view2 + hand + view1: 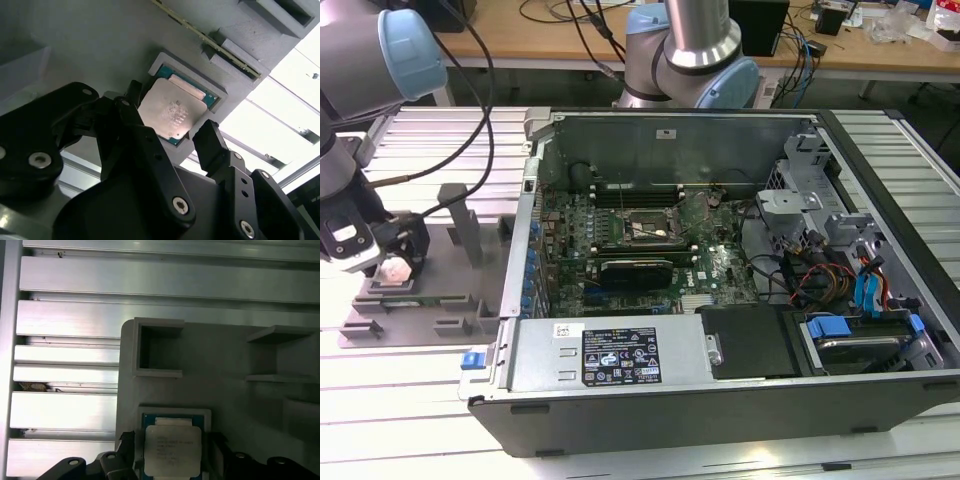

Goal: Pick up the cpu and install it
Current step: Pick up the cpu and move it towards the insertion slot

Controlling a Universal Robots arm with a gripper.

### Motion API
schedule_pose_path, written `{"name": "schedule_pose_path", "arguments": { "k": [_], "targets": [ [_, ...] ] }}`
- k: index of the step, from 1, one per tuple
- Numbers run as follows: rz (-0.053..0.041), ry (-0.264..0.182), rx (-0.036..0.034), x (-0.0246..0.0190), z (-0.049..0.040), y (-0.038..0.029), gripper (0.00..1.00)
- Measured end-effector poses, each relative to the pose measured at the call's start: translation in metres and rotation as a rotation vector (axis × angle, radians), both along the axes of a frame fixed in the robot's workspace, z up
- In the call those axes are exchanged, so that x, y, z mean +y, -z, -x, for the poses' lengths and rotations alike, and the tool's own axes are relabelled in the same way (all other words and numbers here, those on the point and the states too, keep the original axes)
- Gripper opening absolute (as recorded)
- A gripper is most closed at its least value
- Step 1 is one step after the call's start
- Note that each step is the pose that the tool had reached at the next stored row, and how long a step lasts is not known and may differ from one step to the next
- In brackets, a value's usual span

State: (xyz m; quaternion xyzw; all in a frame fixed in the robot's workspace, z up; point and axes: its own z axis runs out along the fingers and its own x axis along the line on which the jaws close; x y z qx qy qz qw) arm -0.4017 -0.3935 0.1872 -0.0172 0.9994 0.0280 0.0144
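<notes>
The cpu (172, 111), a flat square chip with a pale silver top on a green board, lies in a square pocket of the grey fixture tray (100, 45). In the first wrist view the cpu (172, 450) sits at the tray's (225, 355) near edge. My gripper (170, 114) is open, its black fingers (209, 142) standing on either side of the chip with small gaps showing. In the exterior view my gripper (395, 262) hangs low over the tray (430, 300) at that view's left, outside the computer case (720, 370). The motherboard socket (642, 228) lies inside the case.
The open case fills the middle and the exterior view's right, with drive cages and cables (840, 260) on that side. Grey upright posts (460, 225) rise from the tray beside my gripper. A second arm's base (690, 60) stands behind the case. Ribbed aluminium tabletop (65, 410) surrounds the tray.
</notes>
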Motion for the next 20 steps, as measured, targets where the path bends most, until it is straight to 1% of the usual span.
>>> {"name": "schedule_pose_path", "arguments": {
  "k": [5,9,11,12,16,20],
  "targets": [
    [-0.0001,0.002,-0.0001,0.0,0.0,0.0026,0.69],
    [-0.0002,0.002,-0.0003,0.0001,-0.0001,-0.0002,0.69],
    [-0.0001,0.008,-0.0001,-0.0005,-0.0005,-0.0004,0.69],
    [-0.001,0.008,0.0104,-0.001,-0.0018,-0.0003,0.69],
    [-0.0009,0.008,0.0108,-0.001,-0.0018,0.0,0.69],
    [-0.0011,0.008,0.0107,-0.0015,-0.0019,0.0019,0.69]
  ]
}}
